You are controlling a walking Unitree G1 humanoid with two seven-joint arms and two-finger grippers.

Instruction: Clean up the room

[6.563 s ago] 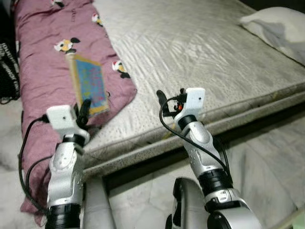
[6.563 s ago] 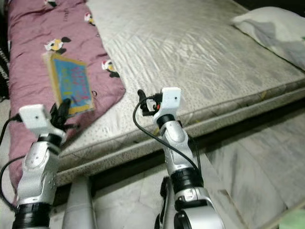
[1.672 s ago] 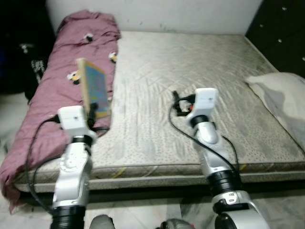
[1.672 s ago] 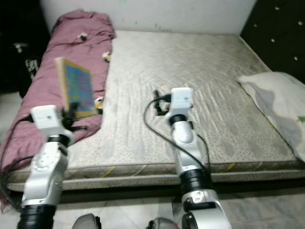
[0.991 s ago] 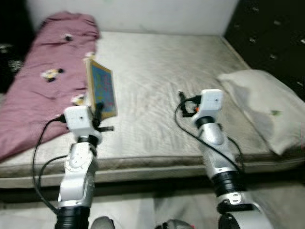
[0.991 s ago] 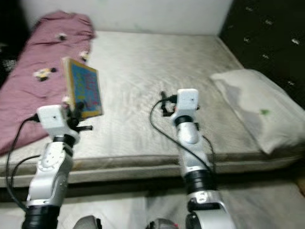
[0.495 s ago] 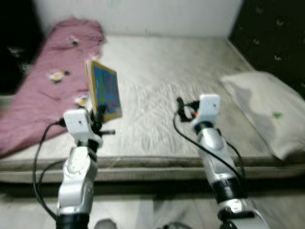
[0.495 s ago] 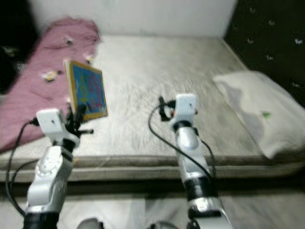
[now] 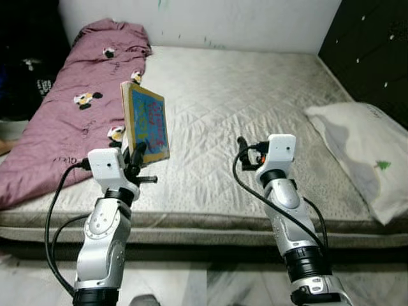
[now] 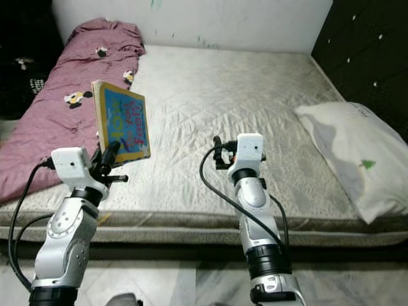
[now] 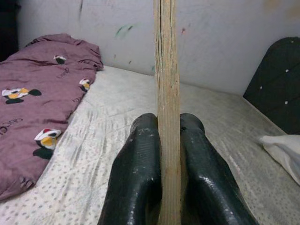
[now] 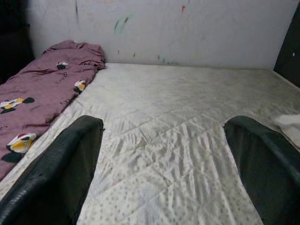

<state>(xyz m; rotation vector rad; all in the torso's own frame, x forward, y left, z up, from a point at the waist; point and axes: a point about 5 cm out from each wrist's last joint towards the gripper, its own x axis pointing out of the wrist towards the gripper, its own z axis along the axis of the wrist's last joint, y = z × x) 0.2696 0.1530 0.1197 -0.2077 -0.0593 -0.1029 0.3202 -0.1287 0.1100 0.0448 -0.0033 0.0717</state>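
A Unitree G1 humanoid stands at the long side of a bed [image 9: 255, 95] in a home bedroom, its left hand [image 9: 137, 156] raised and holding a brightly printed board book [image 9: 146, 122] upright above the near edge of the mattress, just beside a mauve cartoon-print blanket [image 9: 70, 108] that lies along the robot's left side of the bed. A white pillow [image 9: 366, 150] rests at the far right edge, well apart from both arms.

The chief risk from here looks to be the book slipping or swinging. It is pinched only at its lower edge, with nearly all of its height standing free above the grip, so any jolt from walking or turning could lever it out of the fingers and drop it onto the mattress or the floor in front of the bed. A tall, flat load held this way could also catch on furniture as the robot moves off.

In the left wrist view, the two black fingers [image 11: 140, 183] are closed tight against both faces of the book's pale page edge [image 11: 168, 93], which rises straight up between them. The right hand [image 10: 220, 153] hovers over the bare quilted mattress with its fingers [image 12: 61, 168] spread wide, holding and touching nothing. Where the book is meant to go cannot be told from this scene.
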